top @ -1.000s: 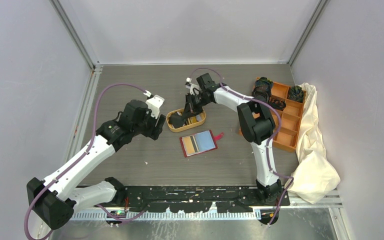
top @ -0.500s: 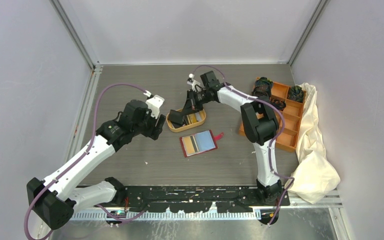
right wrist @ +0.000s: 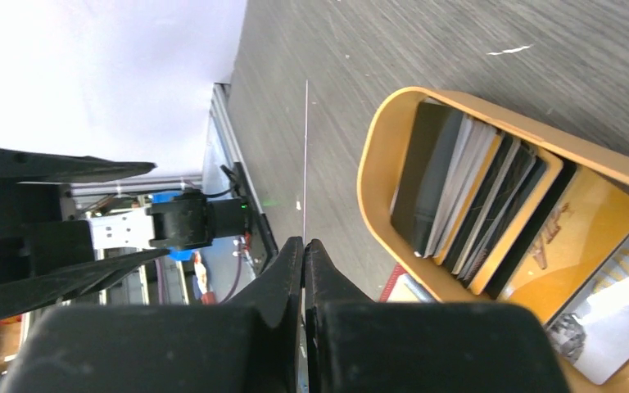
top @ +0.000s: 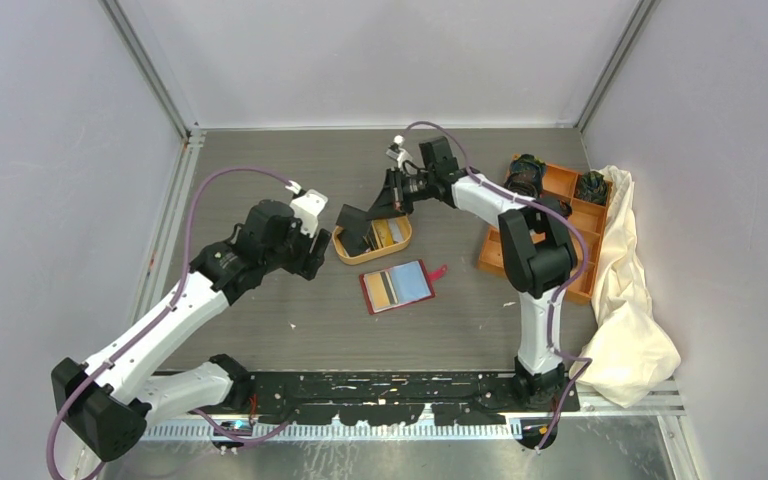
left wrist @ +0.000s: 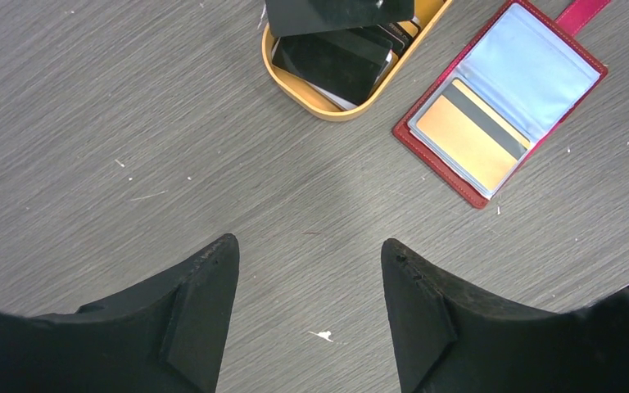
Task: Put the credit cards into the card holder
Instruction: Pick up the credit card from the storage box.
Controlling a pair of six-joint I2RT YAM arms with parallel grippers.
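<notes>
The card holder [top: 398,286] lies open on the table, red with pale blue lining, and a yellowish card [left wrist: 459,139] sits in its left pocket. Several credit cards [right wrist: 475,205] stand packed in the orange oval tray [top: 396,243]. My right gripper [top: 380,207] hangs over the middle of the tray's back edge, shut on a black card [top: 353,220] that tilts out past the rim. That card shows edge-on as a thin line [right wrist: 305,147] in the right wrist view. My left gripper [left wrist: 307,241] hovers open and empty over bare table, left of the tray.
An orange box [top: 570,235] with square compartments stands at the right, holding black coiled bands [top: 527,180]. A cream cloth [top: 630,300] lies heaped beside it along the right wall. Aluminium frame rails run along the table's left and back edges.
My right gripper has risen with a black card in its jaws. The left arm has stayed put.
</notes>
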